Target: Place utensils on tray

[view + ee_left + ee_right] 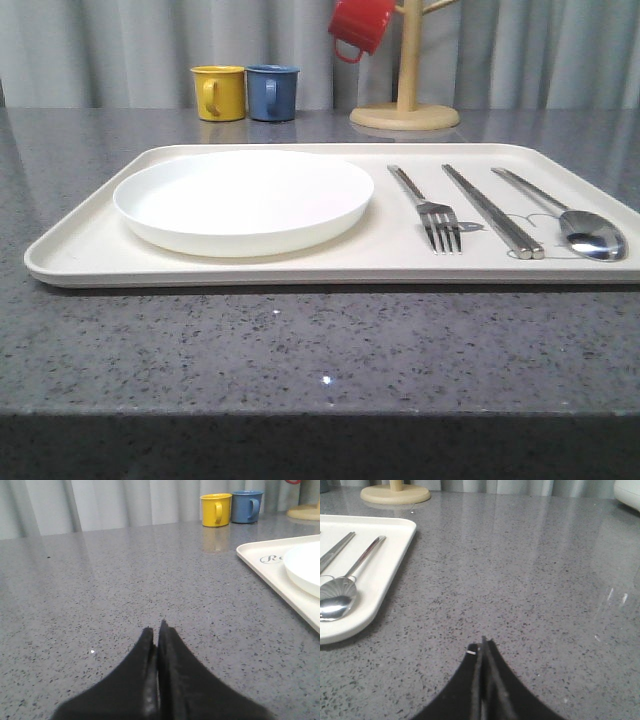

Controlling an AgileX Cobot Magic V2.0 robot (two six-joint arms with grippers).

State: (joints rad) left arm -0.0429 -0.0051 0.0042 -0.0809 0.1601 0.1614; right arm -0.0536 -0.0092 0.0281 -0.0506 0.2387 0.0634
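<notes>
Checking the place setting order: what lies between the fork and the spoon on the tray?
The chopsticks lie between the fork and the spoon on the tray, seen in the front view.

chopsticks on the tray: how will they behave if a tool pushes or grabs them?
The chopsticks look like straight polished metal, so probably stiff and slippery to pinch. They lie flat as a loose pair on the smooth tray, so a push would likely slide or separate them. They sit close between fork and spoon, leaving little clearance.
</notes>
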